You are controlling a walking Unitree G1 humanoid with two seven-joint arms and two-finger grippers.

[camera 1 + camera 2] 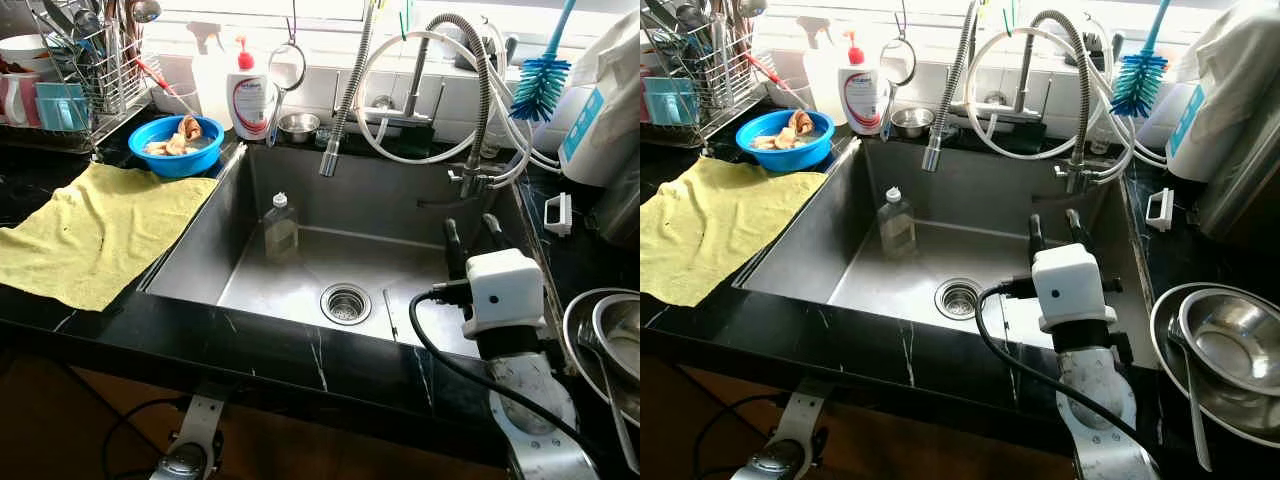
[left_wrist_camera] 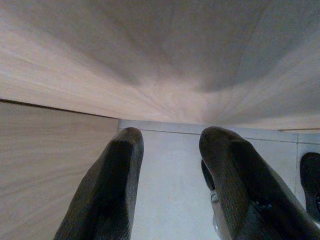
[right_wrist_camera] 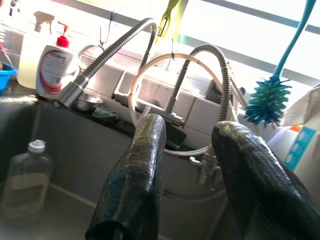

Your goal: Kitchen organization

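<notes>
- The small clear plastic bottle with a white cap (image 1: 281, 226) stands upright inside the steel sink (image 1: 300, 290), at about 10 o'clock from the round drain (image 1: 345, 303), close to the back wall. It looks like the thing to tidy up, though that is my guess.
- The right gripper (image 1: 471, 232) hangs over the right side of the sink, at about 3 o'clock from the drain. Its two black fingers are spread apart and hold nothing.
- The left gripper (image 2: 170, 175) hangs low by the wooden cupboard front, also spread and empty.
- To do this well, the right gripper should swing toward 9 o'clock, go down low, and pinch the bottle's body, not the cap.
- Go slowly, because the bottle looks light and may tip.
- Keep away from the bendy metal tap hose (image 1: 345, 95) hanging above it.
</notes>
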